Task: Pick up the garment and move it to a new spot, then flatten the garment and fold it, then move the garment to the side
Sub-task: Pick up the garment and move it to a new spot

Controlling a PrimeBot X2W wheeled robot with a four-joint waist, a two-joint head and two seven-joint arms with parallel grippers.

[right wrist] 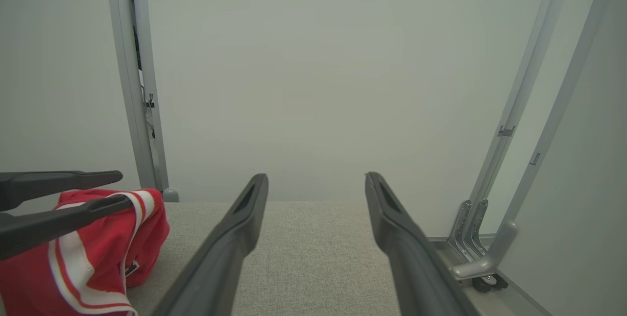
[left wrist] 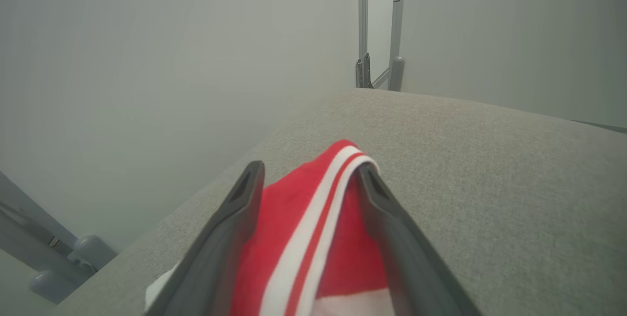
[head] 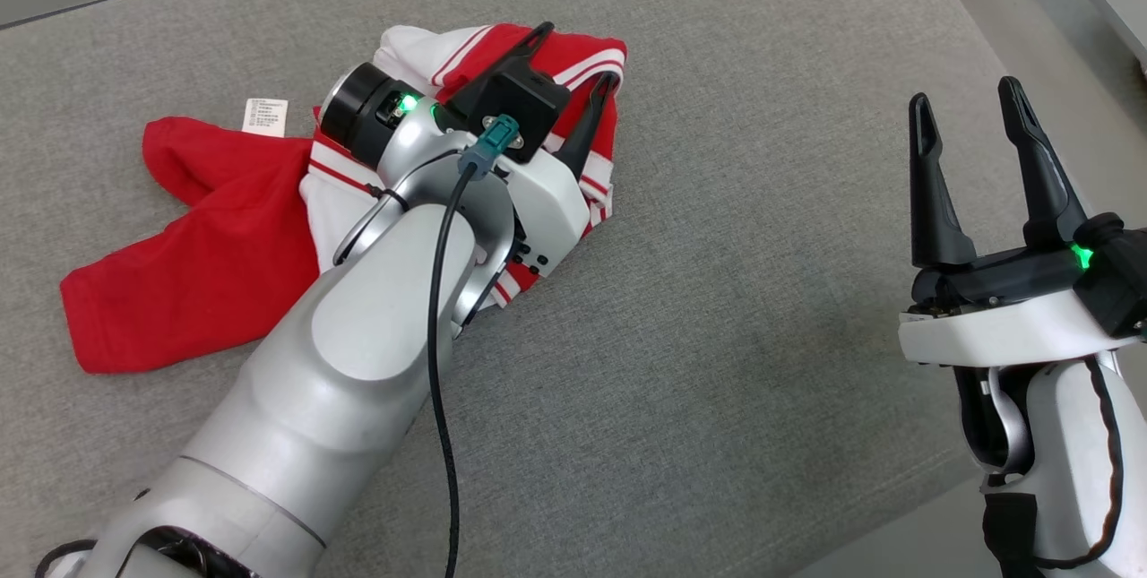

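The garment (head: 206, 264) is red with white panels and red-and-white striped trim, and it lies crumpled on the left half of the grey cloth-covered table (head: 717, 309). A white label (head: 267, 115) sticks out at its far edge. My left gripper (head: 577, 53) is over the garment's striped right end with its fingers spread wide. In the left wrist view a raised fold of the garment (left wrist: 313, 237) stands between the fingers of the left gripper (left wrist: 309, 169), which do not pinch it. My right gripper (head: 965, 94) hovers open over bare table at the right, with nothing between its fingers (right wrist: 235, 242).
The table's right edge (head: 1013, 49) drops to the floor, where a metal frame leg with a caster (right wrist: 482, 277) stands. A pale wall and an upright metal post (right wrist: 134, 110) rise behind the table. Bare grey cloth stretches between the two grippers.
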